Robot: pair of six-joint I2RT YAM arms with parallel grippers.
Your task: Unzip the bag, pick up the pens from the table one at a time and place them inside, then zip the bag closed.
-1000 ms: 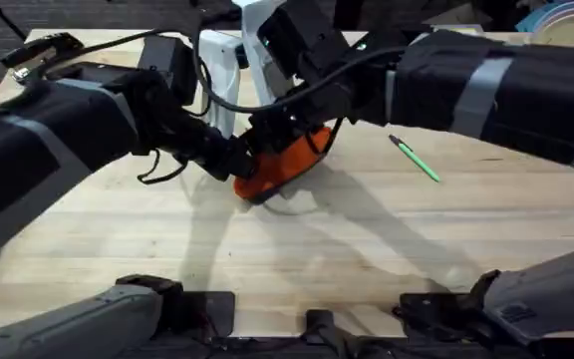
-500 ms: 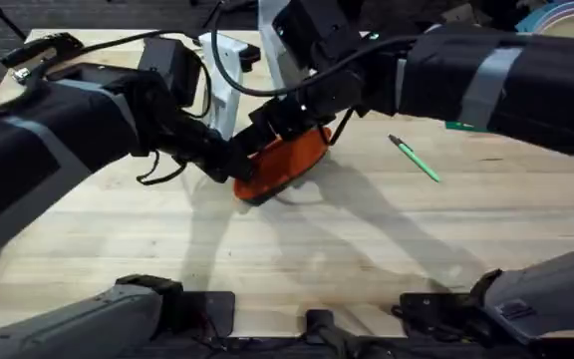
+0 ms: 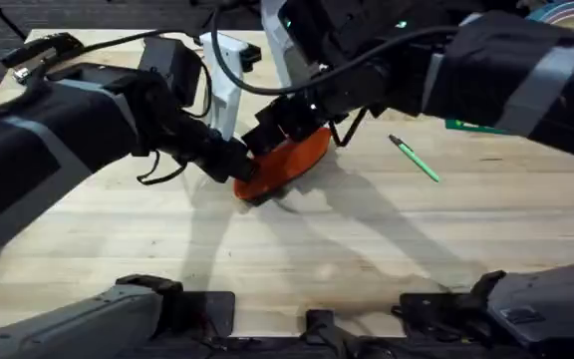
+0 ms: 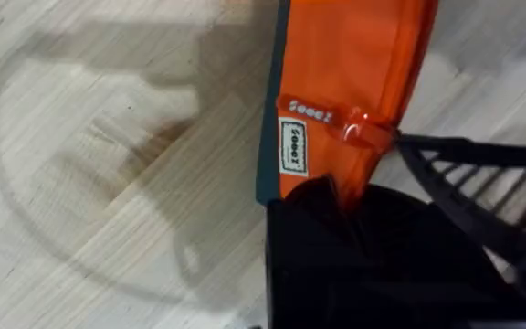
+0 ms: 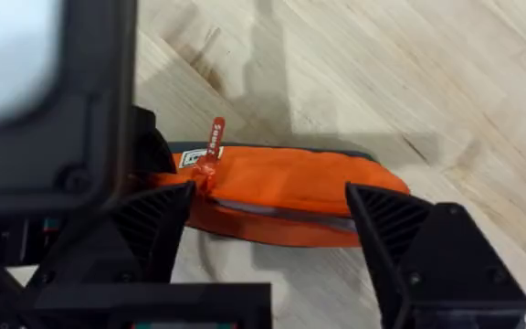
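The orange bag lies on the table just behind the middle. My left gripper is shut on its near-left end; in the left wrist view the bag runs into my black fingers, with its red pull just beyond them. My right gripper hangs open over the bag. In the right wrist view the bag lies between the spread fingers, and a pale slit shows along its zipper. The red pull sits at the held end. One green pen lies to the right.
White parts of my arms rise behind the bag. A dark tool with red parts lies at the far left corner, and stacked plates at the far right. The near half of the table is bare wood.
My right arm has lifted a little and drawn back to the right, off the bag. The left gripper, the bag and the pen have stayed put.
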